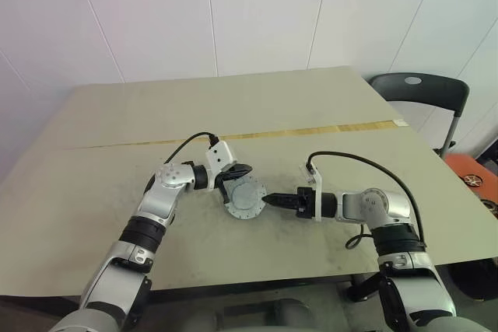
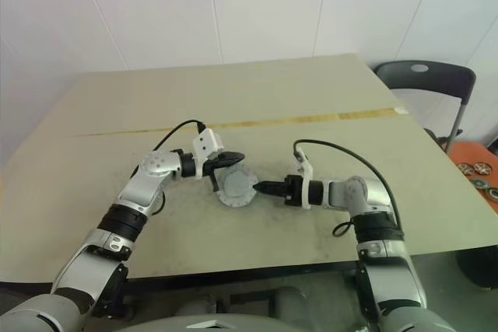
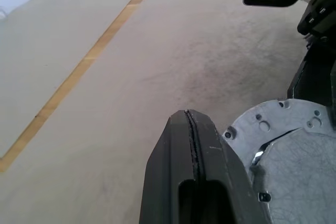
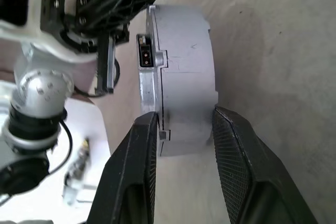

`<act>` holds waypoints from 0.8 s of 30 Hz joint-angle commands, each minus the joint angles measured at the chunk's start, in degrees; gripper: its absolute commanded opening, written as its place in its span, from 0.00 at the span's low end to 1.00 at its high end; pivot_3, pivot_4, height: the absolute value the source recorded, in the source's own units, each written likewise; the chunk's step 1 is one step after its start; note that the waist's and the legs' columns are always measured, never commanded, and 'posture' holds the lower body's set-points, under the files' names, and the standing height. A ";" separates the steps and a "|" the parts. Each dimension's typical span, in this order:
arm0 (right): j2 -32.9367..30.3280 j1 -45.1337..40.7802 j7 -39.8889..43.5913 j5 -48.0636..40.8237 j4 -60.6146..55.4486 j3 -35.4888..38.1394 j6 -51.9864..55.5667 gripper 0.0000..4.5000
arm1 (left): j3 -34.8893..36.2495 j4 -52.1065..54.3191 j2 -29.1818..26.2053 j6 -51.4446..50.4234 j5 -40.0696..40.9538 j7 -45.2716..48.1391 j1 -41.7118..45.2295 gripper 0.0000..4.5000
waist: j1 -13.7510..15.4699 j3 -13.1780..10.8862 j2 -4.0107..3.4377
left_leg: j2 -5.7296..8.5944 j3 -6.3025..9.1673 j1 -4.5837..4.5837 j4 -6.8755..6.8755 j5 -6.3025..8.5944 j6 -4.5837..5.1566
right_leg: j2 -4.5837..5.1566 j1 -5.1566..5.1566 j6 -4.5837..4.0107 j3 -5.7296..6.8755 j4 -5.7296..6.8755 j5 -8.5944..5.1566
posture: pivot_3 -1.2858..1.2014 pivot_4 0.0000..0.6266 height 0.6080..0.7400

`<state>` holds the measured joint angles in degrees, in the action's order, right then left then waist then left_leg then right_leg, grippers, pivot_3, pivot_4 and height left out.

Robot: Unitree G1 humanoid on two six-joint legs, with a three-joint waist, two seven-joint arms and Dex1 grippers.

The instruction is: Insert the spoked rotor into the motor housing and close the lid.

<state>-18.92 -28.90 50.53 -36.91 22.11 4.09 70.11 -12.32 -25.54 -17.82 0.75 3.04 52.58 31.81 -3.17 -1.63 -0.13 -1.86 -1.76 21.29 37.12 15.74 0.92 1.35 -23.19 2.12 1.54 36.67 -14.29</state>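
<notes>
Right gripper [image 4: 181, 129] jaws clamp the grey motor housing [image 4: 184, 77] edge.

Grey motor housing [image 1: 245, 200] (pale, faintly crackled); tan table [image 1: 117, 130], yellow stripe [image 1: 311, 131].

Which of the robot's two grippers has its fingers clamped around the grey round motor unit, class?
The right gripper: its two black fingers pinch the edge of the grey motor housing between them. The left gripper is shut on nothing, its fingers pressed together beside the housing.
</notes>
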 commanded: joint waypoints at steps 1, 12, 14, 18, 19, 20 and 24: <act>1.81 -2.15 -3.87 -0.78 2.64 3.93 -0.13 0.27 | 1.01 -3.24 0.27 4.58 -2.42 -4.85 2.53 0.00 | 0.47 -0.02 0.01 | 0.01 0.00 0.00 0.01 0.00 0.00 | 0.01 -0.02 0.00 0.00 0.04 0.00 | 0.52 0.00 1.00; 4.27 -4.16 -9.08 -3.61 6.53 11.03 0.68 0.27 | 6.81 -9.44 -1.27 12.10 -1.83 -13.44 6.30 0.00 | 1.19 -0.10 0.10 | 0.09 -0.11 0.13 0.12 0.00 0.00 | 0.23 -0.15 0.02 -0.07 0.18 -0.01 | 0.52 0.00 1.00; 4.82 -5.18 -10.53 -4.84 8.47 13.79 0.19 0.27 | 7.59 -9.53 -1.53 12.16 -1.09 -13.29 6.15 0.00 | 1.20 -0.10 0.10 | 0.09 -0.11 0.13 0.12 0.00 0.00 | 0.23 -0.15 0.02 -0.07 0.19 -0.01 | 0.52 0.00 1.00; 6.48 -7.36 -15.57 -7.38 12.78 20.38 -1.37 0.27 | 8.09 -8.04 -2.07 11.69 -0.23 -11.96 3.99 0.00 | 1.89 -0.15 0.14 | 0.09 -0.12 0.12 0.12 0.00 -0.01 | 0.23 -0.16 0.01 -0.07 0.20 0.00 | 0.52 0.00 1.00; 6.97 -7.91 -17.31 -7.73 13.82 22.02 -2.02 0.27 | 8.12 -7.54 -2.16 11.47 0.06 -11.68 3.50 0.00 | 2.03 -0.15 0.14 | 0.09 -0.14 0.12 0.12 0.00 -0.01 | 0.23 -0.16 0.01 -0.08 0.20 0.00 | 0.52 0.00 1.00; 7.38 -8.57 -19.13 -8.06 15.20 23.75 -2.97 0.27 | 8.23 -7.04 -2.21 11.17 0.45 -11.34 3.01 0.00 | 2.05 -0.15 0.14 | 0.09 -0.14 0.12 0.12 0.00 -0.01 | 0.23 -0.16 0.01 -0.08 0.20 0.00 | 0.52 0.00 1.00; 8.19 -11.05 -24.70 -9.38 19.99 29.37 -6.64 0.27 | 8.67 -5.58 -2.24 9.97 1.49 -10.63 1.81 0.00 | 2.10 -0.17 0.16 | 0.08 -0.17 0.12 0.15 -0.01 -0.01 | 0.24 -0.17 0.00 -0.13 0.23 0.00 | 0.52 0.00 1.00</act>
<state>-10.82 -37.56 27.58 -44.17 41.76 30.24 66.51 -5.12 -33.81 -19.71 10.82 3.16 41.62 32.92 -1.06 -1.80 0.02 -1.79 -1.94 21.41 37.27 15.73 0.91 1.59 -23.36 2.12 1.40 36.90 -14.29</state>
